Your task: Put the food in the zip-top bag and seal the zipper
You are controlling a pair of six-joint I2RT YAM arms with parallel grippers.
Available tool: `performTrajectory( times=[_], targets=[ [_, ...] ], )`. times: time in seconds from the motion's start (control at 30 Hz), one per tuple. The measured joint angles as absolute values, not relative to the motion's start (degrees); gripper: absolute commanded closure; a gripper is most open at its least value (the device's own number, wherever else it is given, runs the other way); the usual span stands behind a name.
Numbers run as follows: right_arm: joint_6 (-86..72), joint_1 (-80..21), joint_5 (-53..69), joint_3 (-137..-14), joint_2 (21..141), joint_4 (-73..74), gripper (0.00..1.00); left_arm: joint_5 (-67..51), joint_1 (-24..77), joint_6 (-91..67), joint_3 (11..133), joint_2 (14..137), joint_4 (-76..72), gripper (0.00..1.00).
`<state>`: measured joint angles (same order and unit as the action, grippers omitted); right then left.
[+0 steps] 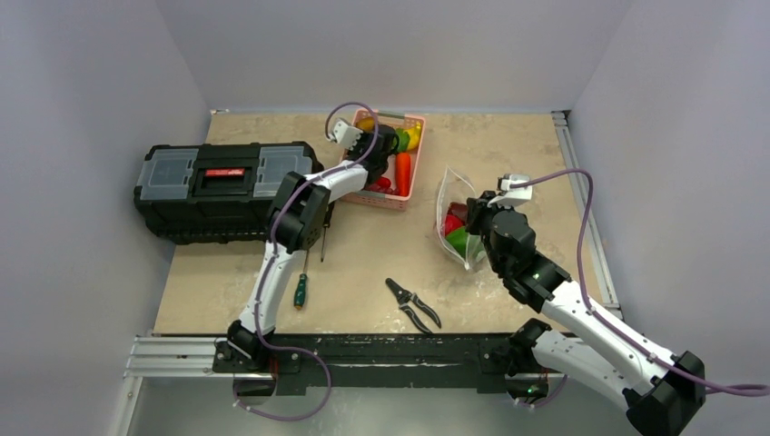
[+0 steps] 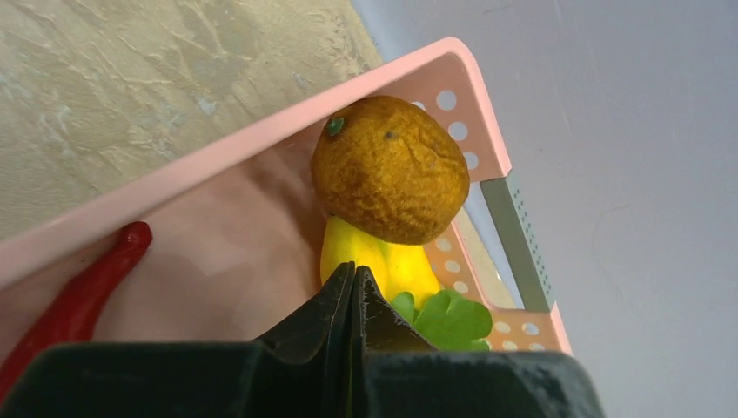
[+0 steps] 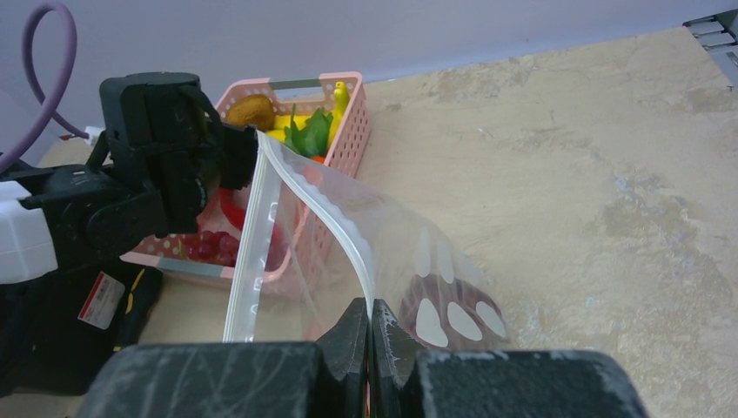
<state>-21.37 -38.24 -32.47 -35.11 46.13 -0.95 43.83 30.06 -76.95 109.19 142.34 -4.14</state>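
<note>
Two grippers: both mine, both clenched.
My left gripper: fingers pressed together, nothing visible between them; inside the pink basket, tips at a yellow fruit under a brown-orange round fruit.
My right gripper: pinching the zipper of the zip-top bag.
Bag: on the table, right of the basket, holding red and green food.

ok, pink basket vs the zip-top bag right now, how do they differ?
The pink basket is opaque, perforated plastic; the zip-top bag is clear film. The basket stands free, left gripper shut inside it on nothing visible; the bag's rim is pinched by the right gripper, mouth open. The basket holds several pieces, including an orange fruit; the bag shows two red pieces and one green piece. Both hold toy food.
</note>
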Motion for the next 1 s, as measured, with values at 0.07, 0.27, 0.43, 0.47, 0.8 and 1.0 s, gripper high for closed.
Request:
performTrajectory(
  times=[0.07,0.27,0.43,0.47,0.8,1.0],
  targets=[
    [-21.4,-38.2,-32.5,-35.1,46.1,-1.0,1.00,43.3,30.1,-75.2,106.2,140.1,-5.6,1.00],
    [-21.4,-38.2,-32.4,-35.1,46.0,-0.9,1.00,43.4,30.1,-70.8,101.5,134.2,-10.2,1.00],
    [-21.4,-38.2,-32.4,-35.1,45.7,-0.9,1.00,43.7,30.1,-69.1,99.9,131.8,-13.2,1.00],
    [-21.4,-38.2,-32.4,-35.1,45.7,-0.8,1.00,43.7,30.1,-68.8,99.7,131.7,-13.6,0.95],
    [-21.4,-38.2,-32.4,-35.1,45.7,-0.9,1.00,45.3,30.1,-68.3,102.2,133.9,-13.9,0.44],
    [-21.4,-38.2,-32.4,-35.1,45.7,-0.9,1.00,46.8,30.0,-68.4,106.8,139.7,-16.1,0.46]
  ],
)
